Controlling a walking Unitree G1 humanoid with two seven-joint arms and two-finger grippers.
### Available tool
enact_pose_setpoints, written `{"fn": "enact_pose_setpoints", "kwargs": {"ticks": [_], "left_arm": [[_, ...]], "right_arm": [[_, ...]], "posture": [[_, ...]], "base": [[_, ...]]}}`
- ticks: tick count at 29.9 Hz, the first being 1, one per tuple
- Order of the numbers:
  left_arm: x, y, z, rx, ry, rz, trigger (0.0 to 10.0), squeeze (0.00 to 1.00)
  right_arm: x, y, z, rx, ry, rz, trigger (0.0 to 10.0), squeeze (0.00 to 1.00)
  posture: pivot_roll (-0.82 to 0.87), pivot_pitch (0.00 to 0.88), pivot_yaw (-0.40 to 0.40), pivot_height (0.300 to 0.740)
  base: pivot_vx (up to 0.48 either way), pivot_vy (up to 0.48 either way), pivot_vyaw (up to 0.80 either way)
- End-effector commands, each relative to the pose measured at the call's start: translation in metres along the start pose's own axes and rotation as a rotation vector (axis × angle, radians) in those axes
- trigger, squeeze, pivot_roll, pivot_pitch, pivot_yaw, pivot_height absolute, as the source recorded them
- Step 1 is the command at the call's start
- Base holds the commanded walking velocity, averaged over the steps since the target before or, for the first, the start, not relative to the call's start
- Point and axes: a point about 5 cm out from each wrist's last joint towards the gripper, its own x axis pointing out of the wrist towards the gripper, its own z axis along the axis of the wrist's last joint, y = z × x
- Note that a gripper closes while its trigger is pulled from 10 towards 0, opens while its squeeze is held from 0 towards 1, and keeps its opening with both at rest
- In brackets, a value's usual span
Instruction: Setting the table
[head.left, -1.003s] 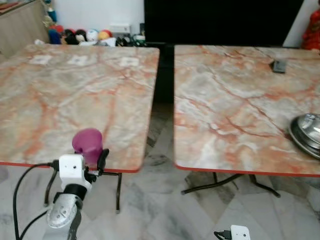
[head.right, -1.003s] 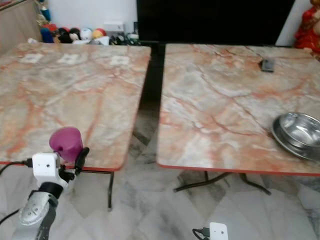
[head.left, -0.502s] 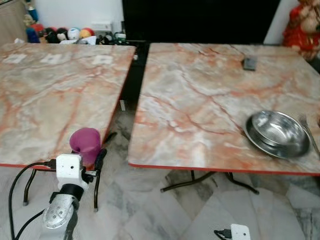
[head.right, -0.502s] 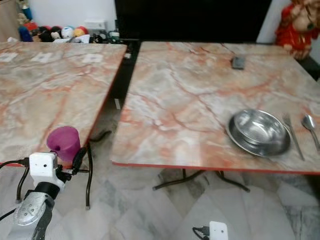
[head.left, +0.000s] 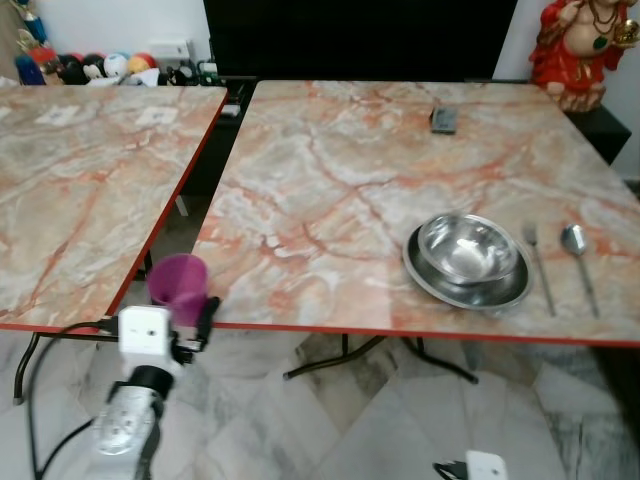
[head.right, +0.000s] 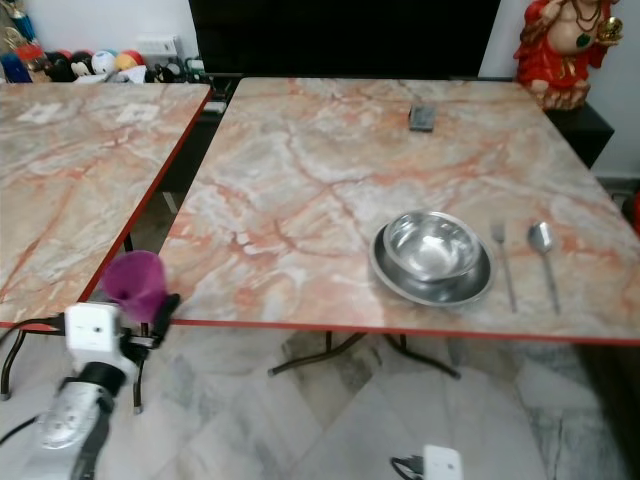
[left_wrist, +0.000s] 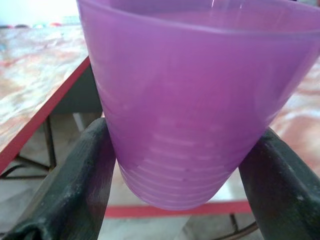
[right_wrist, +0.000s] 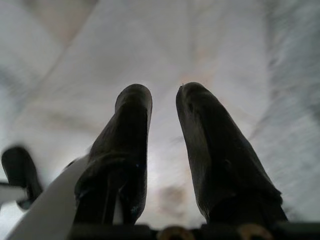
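- My left gripper (left_wrist: 172, 165) is clamped on the purple cup (head.left: 178, 289) — one black finger (left_wrist: 70, 185) on each side of its wall, cup upright, mouth up.
- Cup and gripper sit low in front of me, at the near red edge of the table (head.left: 330, 170) by its left corner, just off the gap to the second table (head.left: 70, 200). Whether the cup's base clears the tabletop height I can't tell from the head views.
- The relation that matters: the place setting lies forward and well to the right of the cup — steel bowl on its plate (head.left: 466, 260), then fork (head.left: 540, 265) and spoon (head.left: 578, 255) just beside it on the right, both with long axes running away from me.
- My guess is the cup belongs near that setting, so it has to go up over the edge and across to the right.
- Left arm holds the cup, but the right arm is on the nearer side to the setting. My right gripper (right_wrist: 162, 130) hangs idle toward the floor, fingers close together with a narrow gap, nothing between them.
- Hard to read: cup's inside is out of sight, so contents unknown. Small dark object (head.left: 444, 120) at the far side — can't identify it.
- Red figurine (head.left: 580, 50) at the far right corner is partly cut off.
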Motion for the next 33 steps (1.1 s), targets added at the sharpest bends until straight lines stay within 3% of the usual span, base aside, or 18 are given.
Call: {"fn": "enact_pose_setpoints", "kwargs": {"ticks": [1, 8, 25, 33], "left_arm": [[-0.0027, 0.0053, -0.0007, 0.018, 0.015, 0.009, 10.0, 0.0], [-0.0039, 0.0064, -0.0012, 0.034, 0.026, -0.016, 10.0, 0.0], [-0.0032, -0.0007, -0.0018, 0.063, 0.036, -0.098, 10.0, 0.0], [-0.0025, -0.0013, -0.0014, 0.062, 0.033, -0.097, 10.0, 0.0]], "right_arm": [[-0.0012, 0.0078, -0.0057, 0.01, 0.02, 0.02, 10.0, 0.0], [-0.0014, 0.0064, -0.007, 0.007, 0.027, 0.019, 10.0, 0.0], [-0.0017, 0.0057, -0.0089, 0.006, 0.036, 0.018, 10.0, 0.0], [-0.0018, 0.0059, -0.0093, 0.003, 0.038, 0.021, 10.0, 0.0]], "posture": [[-0.01, 0.107, -0.003, 0.74], [-0.01, 0.106, -0.006, 0.74], [-0.02, 0.113, -0.006, 0.74], [-0.02, 0.114, -0.004, 0.74]], "base": [[0.0, -0.371, 0.0], [0.0, -0.347, 0.0], [0.0, 0.0, 0.0], [0.0, -0.311, 0.0]]}}
